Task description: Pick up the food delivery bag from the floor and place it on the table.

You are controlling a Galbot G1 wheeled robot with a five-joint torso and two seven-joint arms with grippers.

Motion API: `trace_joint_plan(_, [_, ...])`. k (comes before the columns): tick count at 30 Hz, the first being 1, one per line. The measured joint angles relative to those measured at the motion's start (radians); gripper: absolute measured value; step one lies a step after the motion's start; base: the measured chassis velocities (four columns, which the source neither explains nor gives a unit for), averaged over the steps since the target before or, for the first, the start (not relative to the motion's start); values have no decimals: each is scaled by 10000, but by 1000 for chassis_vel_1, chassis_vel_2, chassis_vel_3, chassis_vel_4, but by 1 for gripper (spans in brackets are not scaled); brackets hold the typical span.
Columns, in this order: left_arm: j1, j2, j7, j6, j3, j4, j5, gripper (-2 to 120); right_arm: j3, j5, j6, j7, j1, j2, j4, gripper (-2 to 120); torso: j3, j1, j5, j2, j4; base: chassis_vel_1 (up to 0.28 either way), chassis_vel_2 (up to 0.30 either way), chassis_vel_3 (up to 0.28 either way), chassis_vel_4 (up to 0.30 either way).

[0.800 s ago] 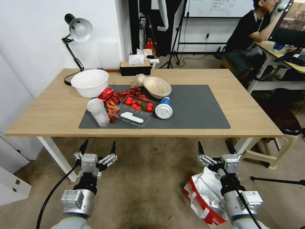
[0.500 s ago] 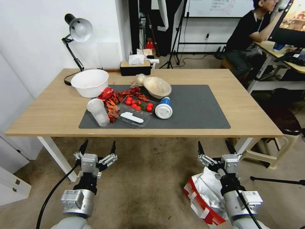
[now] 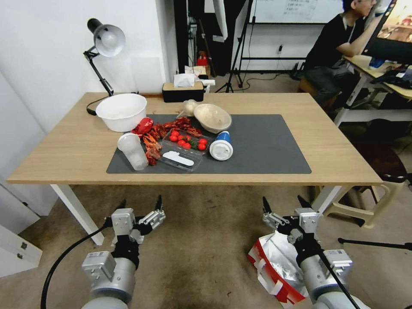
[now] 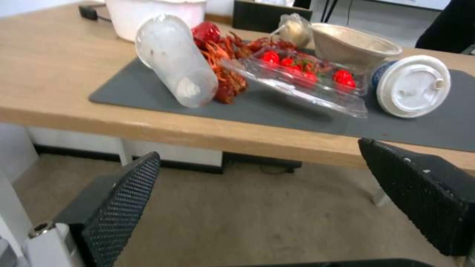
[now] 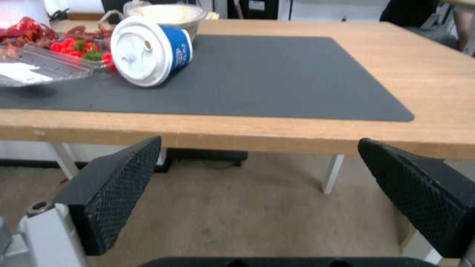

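My right pincer (image 3: 281, 205), fingers apart, hangs over the delivery bag (image 3: 274, 264) lying on the stained floor (image 3: 201, 244), poised to reach its handles. My left pincer (image 3: 139, 206) waits open below the cluttered counter (image 3: 334, 146), whose grey mat (image 3: 266, 146) offers free room.

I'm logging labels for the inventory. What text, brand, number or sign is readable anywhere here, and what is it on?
None can be read.
Blue paper cup: white print on its side, too blurred.
Whiteboard: faint writing, too small.
Right arm's wrist sticker: too small.
Food delivery bag: no print showing.
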Motion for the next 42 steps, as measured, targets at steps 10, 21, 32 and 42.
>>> trace_joint_plan(10, [561,122,-1660,407,1029,-584,-1440,100,159,497,-2076,-516,153,265,531,100,0,0,2,0,0,0,0,0,0])
trace_joint_plan(21, [582,123,-1778,767,1009,-578,-1663,100,146,472,-2054,-454,191,296,493,100,-179,-144,1,-323,0,0,0,0,0])
trace_joint_plan(32, [670,262,-1777,873,845,-553,-1716,100,64,355,-1956,-462,313,366,319,100,-485,-387,1,-876,0,0,0,0,0])
trace_joint_plan(42, [650,278,-1685,920,826,-542,-1702,100,202,516,-1962,-426,446,202,255,100,-783,-632,1,-1413,0,0,0,0,0])
